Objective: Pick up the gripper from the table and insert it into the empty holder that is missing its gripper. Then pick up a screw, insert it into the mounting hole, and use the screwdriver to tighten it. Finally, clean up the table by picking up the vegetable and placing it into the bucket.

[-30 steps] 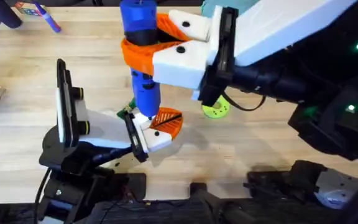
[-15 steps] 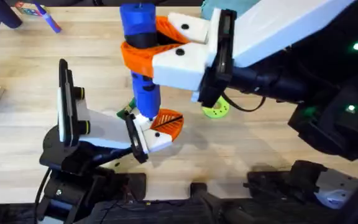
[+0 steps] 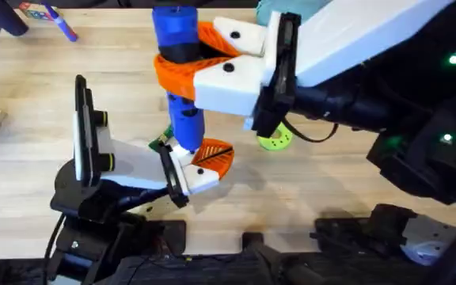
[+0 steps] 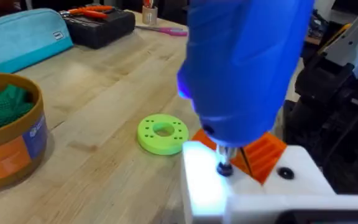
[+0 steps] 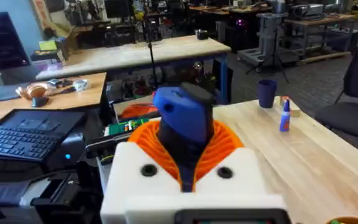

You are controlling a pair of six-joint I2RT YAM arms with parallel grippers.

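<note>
Screwdriver (image 3: pixel 179 59) is upright over the tabletop (image 3: pixel 323 186) at about 12 o'clock of centre in the overhead view, blue body vertical, black band up near the handle. My right gripper (image 3: pixel 200 59) has it: white fingers with orange ribbed pads (image 3: pixel 176 73) closed around the handle from the 3 o'clock side. Right arm comes in from the lower right, forearm running diagonally across the upper right of the view, wrist level, fingers pointing toward 9 o'clock.

Right wrist view: the blue handle stands between my two white fingers (image 5: pixel 143 169), orange pads pressed on both sides of it.

The tool's pale tip (image 4: pixel 224 167) sits down on a white finger of my left gripper (image 3: pixel 196 162), right beside an orange ribbed pad. Left wrist view shows the tip touching the white surface; I can't tell if a screw is under it.

Left arm rises from the lower left base, elbow folded, wrist angled toward 3 o'clock, fingers low over the tabletop just below centre. I can't tell whether the left fingers are open or closed, since the screwdriver partly covers them.

Green disc (image 3: pixel 275 140) with a ring of small holes lies flat on the tabletop, at 3 o'clock of the tip, near but not touching. Bucket (image 4: pixel 8 140) with something green in it stands well apart from the disc in the left wrist view. A teal pouch (image 4: pixel 23 38) lies beyond the bucket.
</note>
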